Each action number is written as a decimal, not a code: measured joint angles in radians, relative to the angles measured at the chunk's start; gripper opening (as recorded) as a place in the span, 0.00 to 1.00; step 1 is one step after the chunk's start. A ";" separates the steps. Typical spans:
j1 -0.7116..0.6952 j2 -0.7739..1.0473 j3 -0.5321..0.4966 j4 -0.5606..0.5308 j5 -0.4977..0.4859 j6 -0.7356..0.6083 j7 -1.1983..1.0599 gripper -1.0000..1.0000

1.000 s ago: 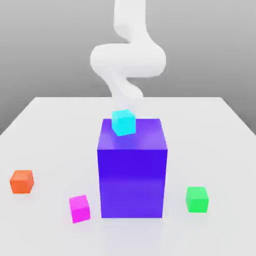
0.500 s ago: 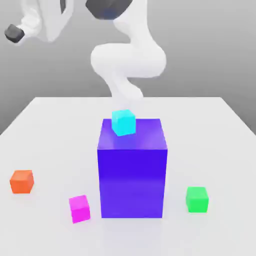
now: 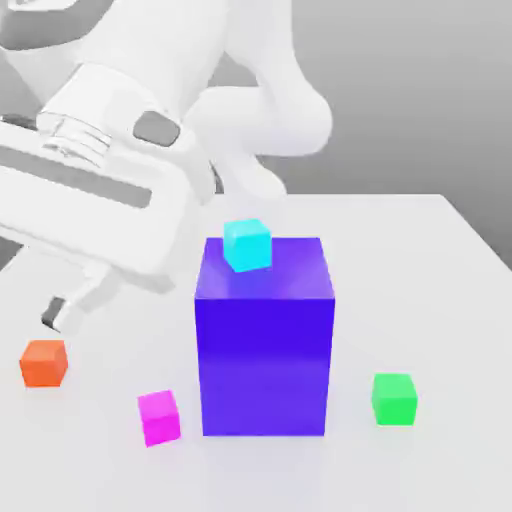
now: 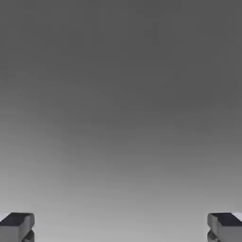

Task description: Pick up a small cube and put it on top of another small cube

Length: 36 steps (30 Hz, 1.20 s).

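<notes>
The small magenta cube (image 3: 159,417) lies on the white table (image 3: 430,290), near the front, just off the exterior view's left of the big blue-violet block (image 3: 264,340). The small green cube (image 3: 394,398) rests on the other side of that block, toward the exterior view's right. My white hand (image 3: 100,210) hangs high at the exterior view's left, and one dark fingertip (image 3: 54,313) shows above the orange cube. In the hand view my gripper (image 4: 121,228) is open, its two fingers wide apart with nothing between them and only grey background beyond.
A cyan cube (image 3: 247,244) sits on top of the blue-violet block, near its back edge. An orange cube (image 3: 44,362) lies at the exterior view's far left. The arm's white links (image 3: 270,110) rise behind the block.
The hand has swung down from the upper left corner and now looms large over the table's left side. No cube has moved.
</notes>
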 joint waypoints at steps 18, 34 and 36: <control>0.237 0.366 -0.361 0.016 -0.697 0.440 -0.822 0.50; 0.203 0.549 -0.275 0.022 -0.877 0.521 -1.045 0.00; 0.198 0.555 -0.269 0.024 -0.871 0.515 -1.051 0.00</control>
